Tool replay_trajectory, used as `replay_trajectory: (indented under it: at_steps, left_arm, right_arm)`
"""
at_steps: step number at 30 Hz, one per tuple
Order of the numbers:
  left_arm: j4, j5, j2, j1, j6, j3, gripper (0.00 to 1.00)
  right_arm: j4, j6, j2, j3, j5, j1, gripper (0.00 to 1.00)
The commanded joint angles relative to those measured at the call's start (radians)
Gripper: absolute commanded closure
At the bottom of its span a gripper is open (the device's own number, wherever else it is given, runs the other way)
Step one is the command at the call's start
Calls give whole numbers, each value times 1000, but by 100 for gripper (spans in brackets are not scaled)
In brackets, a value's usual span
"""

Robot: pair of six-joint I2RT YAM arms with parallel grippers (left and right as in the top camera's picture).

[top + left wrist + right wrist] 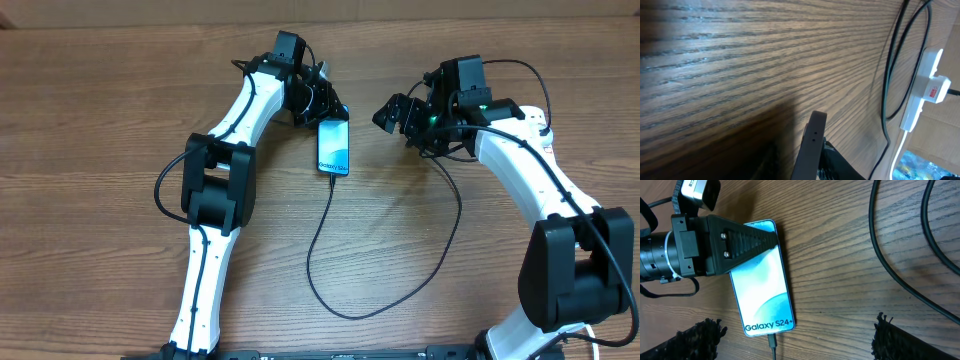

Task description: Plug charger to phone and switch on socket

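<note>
Two grippers near the phone [762,295]: my right gripper [795,340] is spread wide, my left gripper [325,108] lies over its top end, pinching or not I cannot tell.

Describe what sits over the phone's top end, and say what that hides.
A black finger of the left gripper lies across the phone's top end, hiding that part of the lit screen. Whether it touches the glass cannot be told.

Even bright light; glowing phone [765,295] screen; dark blurred shadow in left wrist view.
</note>
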Motion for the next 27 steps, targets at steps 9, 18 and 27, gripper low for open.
replay_trajectory:
  at_steps: [9, 18, 27]
  left_arm:
    - [-12, -29, 12, -7, -4, 0, 64]
    - [-13, -29, 13, -7, -4, 0, 62]
    - [-50, -65, 12, -7, -4, 0, 23]
  right_arm:
    - [0, -8, -32, 8, 11, -2, 0]
    - [0, -8, -32, 8, 11, -2, 0]
    - [0, -8, -32, 8, 11, -2, 0]
